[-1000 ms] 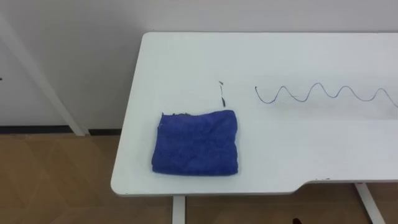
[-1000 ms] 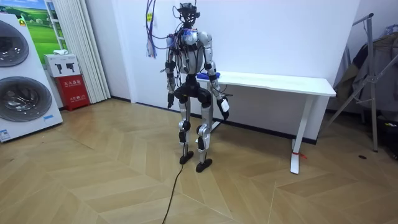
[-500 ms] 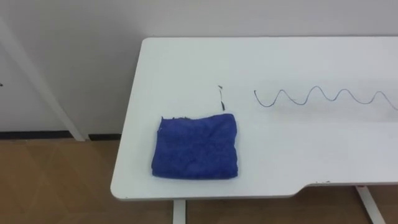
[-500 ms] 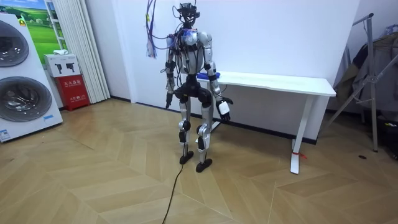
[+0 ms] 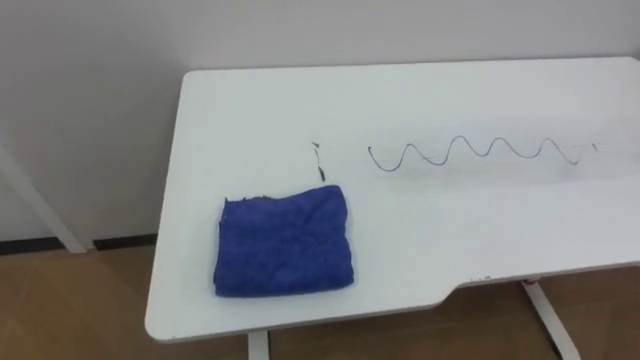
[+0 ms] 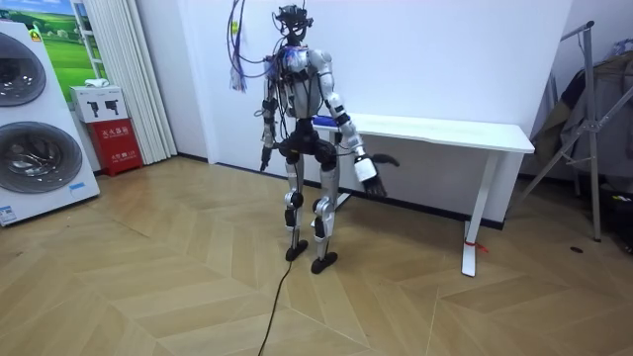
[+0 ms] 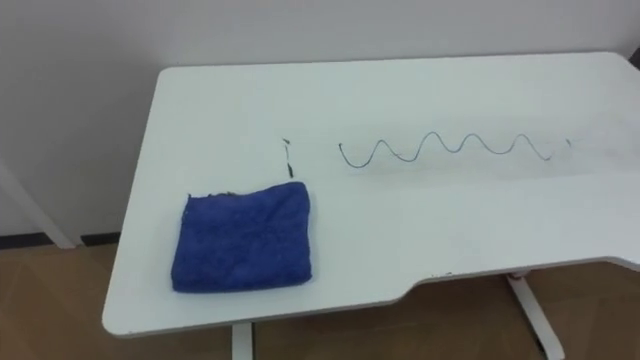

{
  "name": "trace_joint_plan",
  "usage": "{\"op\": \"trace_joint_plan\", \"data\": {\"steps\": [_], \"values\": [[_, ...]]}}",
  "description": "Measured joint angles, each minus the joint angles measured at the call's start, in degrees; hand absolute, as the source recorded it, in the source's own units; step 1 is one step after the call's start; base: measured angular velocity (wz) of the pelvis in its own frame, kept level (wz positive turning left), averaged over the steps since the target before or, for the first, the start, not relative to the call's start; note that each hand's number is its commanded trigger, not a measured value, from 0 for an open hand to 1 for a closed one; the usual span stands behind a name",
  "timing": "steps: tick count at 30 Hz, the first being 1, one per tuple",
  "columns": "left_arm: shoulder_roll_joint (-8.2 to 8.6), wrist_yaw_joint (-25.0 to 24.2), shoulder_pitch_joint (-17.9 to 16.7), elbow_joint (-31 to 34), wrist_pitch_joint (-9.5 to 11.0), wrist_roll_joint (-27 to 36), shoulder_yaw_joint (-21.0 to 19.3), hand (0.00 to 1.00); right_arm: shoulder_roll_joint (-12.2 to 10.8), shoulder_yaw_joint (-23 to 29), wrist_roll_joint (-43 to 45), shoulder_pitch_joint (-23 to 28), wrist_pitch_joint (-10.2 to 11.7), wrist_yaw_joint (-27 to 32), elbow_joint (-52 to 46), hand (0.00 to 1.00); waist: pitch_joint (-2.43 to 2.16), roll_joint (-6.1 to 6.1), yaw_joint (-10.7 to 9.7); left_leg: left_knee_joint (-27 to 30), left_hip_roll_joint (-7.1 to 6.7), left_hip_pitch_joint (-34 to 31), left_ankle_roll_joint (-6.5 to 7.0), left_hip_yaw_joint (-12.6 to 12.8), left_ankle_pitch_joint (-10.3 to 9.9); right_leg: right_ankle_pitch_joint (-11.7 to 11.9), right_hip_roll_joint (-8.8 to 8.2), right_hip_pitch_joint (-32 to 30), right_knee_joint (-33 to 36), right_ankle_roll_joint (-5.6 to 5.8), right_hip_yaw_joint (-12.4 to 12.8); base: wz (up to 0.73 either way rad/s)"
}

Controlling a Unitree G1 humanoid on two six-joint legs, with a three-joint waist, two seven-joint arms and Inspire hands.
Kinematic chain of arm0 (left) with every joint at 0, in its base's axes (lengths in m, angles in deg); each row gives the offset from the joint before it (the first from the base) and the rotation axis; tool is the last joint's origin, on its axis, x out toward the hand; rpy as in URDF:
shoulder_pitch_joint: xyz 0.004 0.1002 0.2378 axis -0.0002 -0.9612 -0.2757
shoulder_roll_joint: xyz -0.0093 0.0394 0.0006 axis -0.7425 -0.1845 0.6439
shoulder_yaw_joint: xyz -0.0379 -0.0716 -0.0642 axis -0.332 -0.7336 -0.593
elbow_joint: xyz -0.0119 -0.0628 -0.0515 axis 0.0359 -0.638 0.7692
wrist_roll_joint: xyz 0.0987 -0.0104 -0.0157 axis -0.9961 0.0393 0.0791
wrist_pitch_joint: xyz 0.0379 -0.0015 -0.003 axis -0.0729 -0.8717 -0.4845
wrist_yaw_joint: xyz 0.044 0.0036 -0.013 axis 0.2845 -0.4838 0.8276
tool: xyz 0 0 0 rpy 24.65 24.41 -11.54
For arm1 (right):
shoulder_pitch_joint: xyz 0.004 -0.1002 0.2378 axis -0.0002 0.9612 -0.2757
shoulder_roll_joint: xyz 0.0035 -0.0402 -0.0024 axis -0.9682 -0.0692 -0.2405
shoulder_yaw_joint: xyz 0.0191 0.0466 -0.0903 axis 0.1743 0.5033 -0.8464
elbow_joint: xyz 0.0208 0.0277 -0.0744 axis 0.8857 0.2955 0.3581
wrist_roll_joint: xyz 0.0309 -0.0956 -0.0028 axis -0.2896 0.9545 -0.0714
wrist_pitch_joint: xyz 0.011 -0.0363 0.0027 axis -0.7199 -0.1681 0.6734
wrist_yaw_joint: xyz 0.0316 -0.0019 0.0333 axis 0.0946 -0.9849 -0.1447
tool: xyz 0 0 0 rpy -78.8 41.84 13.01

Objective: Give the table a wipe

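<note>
The right robot hand [image 6: 369,171] is held out from the body on a bent arm, before the tabletop's [image 5: 450,230] front edge. The left robot hand [image 6: 264,156] hangs at the robot's side. How far either is open cannot be told. The folded blue cloth [image 5: 284,242] lies on the tabletop, apart from both hands, with a wavy pen line [image 5: 470,152] beyond it.
</note>
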Motion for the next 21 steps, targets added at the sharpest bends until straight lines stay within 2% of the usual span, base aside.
{"op": "trace_joint_plan", "data": {"steps": [1,2,4,6,7,9,11,15,21], "values": [[0.00,0.00,0.00,0.36,0.00,-0.44,0.00,0.00,0.17,-0.07,1.34,-0.21,0.01,1.01,-1.91,0.00,-0.23,-0.33,0.10,-0.01,0.00,-0.04,0.00,0.04,0.00,0.00,0.00,-0.10,0.03,0.00,-0.02,-0.03],[-0.01,0.00,-0.04,1.24,0.08,-1.16,0.06,0.00,0.21,-0.50,3.84,-0.37,0.04,3.17,-6.56,0.00,-0.17,0.09,0.31,0.04,0.02,-0.58,0.00,0.15,0.00,0.00,0.01,-0.61,0.03,0.00,0.07,-0.06],[-0.03,0.01,0.20,1.25,0.06,-1.95,0.78,0.00,0.23,-2.04,10.07,-0.50,0.06,5.44,-14.76,0.00,-0.42,-0.14,0.48,0.23,0.04,-1.42,0.00,0.45,0.03,0.00,0.01,-1.61,0.16,0.00,0.48,-0.07],[-0.05,0.02,-0.08,1.10,-0.06,-1.89,2.51,0.00,0.21,-5.37,19.26,-0.49,0.15,7.82,-27.07,0.00,-0.35,0.10,0.76,0.78,0.18,-2.34,-0.04,1.04,0.08,0.01,0.10,-2.23,0.19,0.00,0.79,-0.09],[-0.07,0.04,-0.09,1.11,-0.10,-1.88,2.93,0.00,0.21,-6.33,21.90,-0.48,0.27,8.31,-29.79,0.00,-0.32,0.12,0.92,0.87,0.24,-2.38,-0.04,1.27,0.08,0.01,0.16,-2.26,0.11,0.00,1.00,-0.11],[-0.14,0.23,0.02,2.38,-0.15,-1.92,4.72,0.00,0.23,-9.95,31.64,-0.38,1.53,9.81,-38.89,0.00,-0.27,0.31,1.85,0.85,0.55,-2.51,-0.09,1.58,0.05,0.02,0.39,-2.43,0.01,-0.02,0.97,-0.05],[-0.10,0.26,0.62,2.56,-0.01,-1.85,5.79,0.00,0.19,-12.78,37.02,-0.37,2.38,10.46,-44.36,0.00,-0.11,0.03,2.37,0.62,0.70,-2.46,-0.18,1.58,0.07,0.02,0.49,-2.48,-0.13,-0.03,0.71,0.00],[0.04,0.28,0.47,2.42,0.05,-1.81,7.81,0.00,-0.08,-17.56,49.90,0.27,3.29,10.51,-55.62,0.00,0.02,0.31,4.17,0.51,0.76,-2.42,-0.20,1.49,0.07,0.02,0.50,-2.56,-0.13,-0.03,0.45,0.01],[-0.42,0.86,0.57,2.07,0.22,-3.16,10.51,0.00,0.09,-24.61,62.80,-0.42,5.04,8.99,-64.74,0.00,0.12,0.04,6.81,0.67,0.76,-2.35,-0.21,1.40,0.08,0.02,0.48,-2.36,-0.21,-0.03,0.48,0.01]]}}
